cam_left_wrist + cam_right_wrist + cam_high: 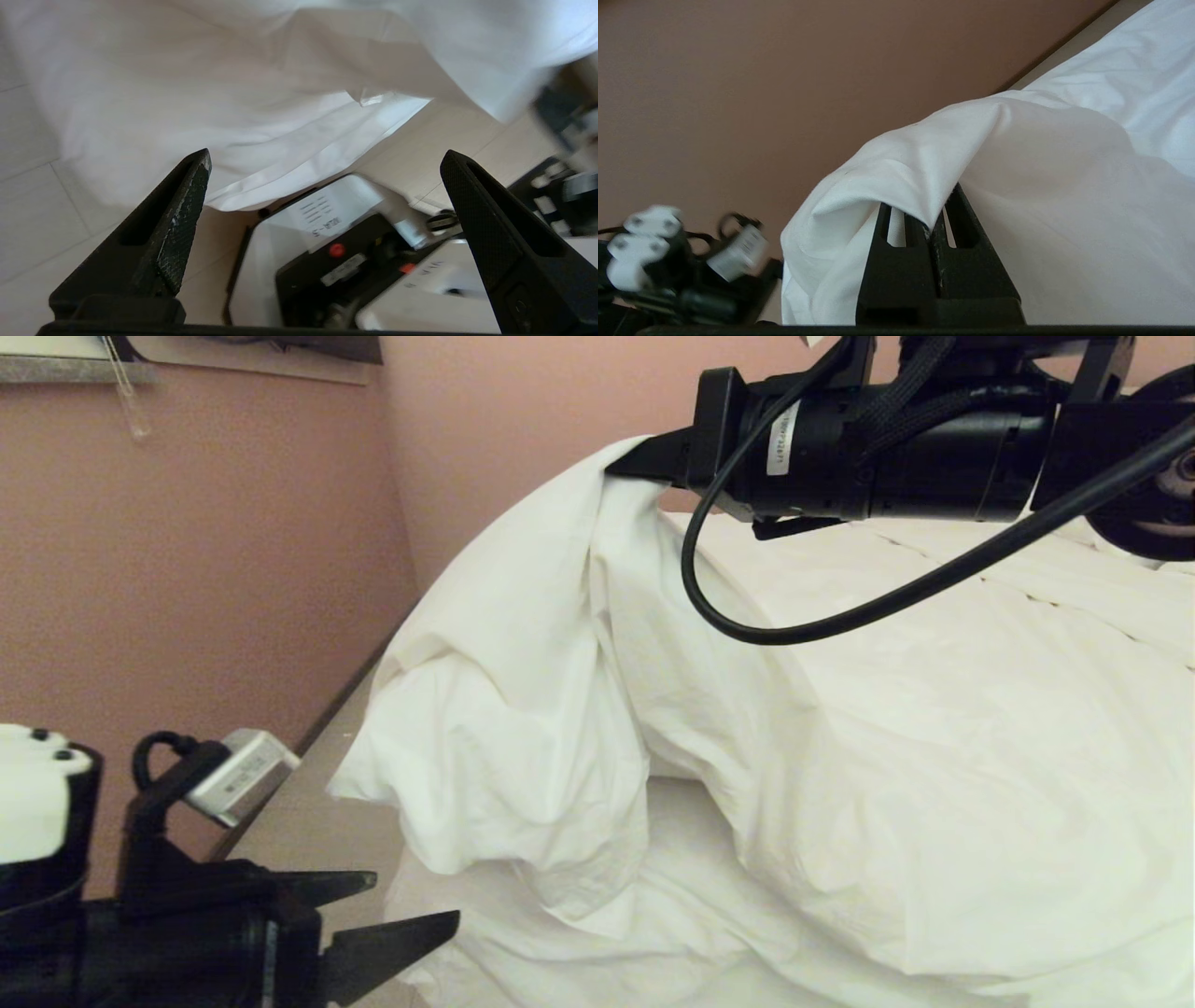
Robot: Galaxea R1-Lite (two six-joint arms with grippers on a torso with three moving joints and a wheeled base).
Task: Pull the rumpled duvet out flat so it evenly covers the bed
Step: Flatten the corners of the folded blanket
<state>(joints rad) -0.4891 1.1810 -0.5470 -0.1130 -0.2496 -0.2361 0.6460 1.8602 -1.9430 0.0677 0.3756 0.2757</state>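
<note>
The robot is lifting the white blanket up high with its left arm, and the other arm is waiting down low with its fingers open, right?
Not quite. The right end effector holds the duvet up, as the right wrist view shows. The left end effector waits low, open.

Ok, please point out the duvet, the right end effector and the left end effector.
duvet (523, 709), head view, on the lifted hanging fold.
right end effector (934, 219), right wrist view, where it is shut on the duvet.
left end effector (322, 163), left wrist view, between the open fingertips.

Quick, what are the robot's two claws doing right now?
Left gripper: open, empty, low beside the bed.
Right gripper: shut on the duvet, holding it up.
</note>
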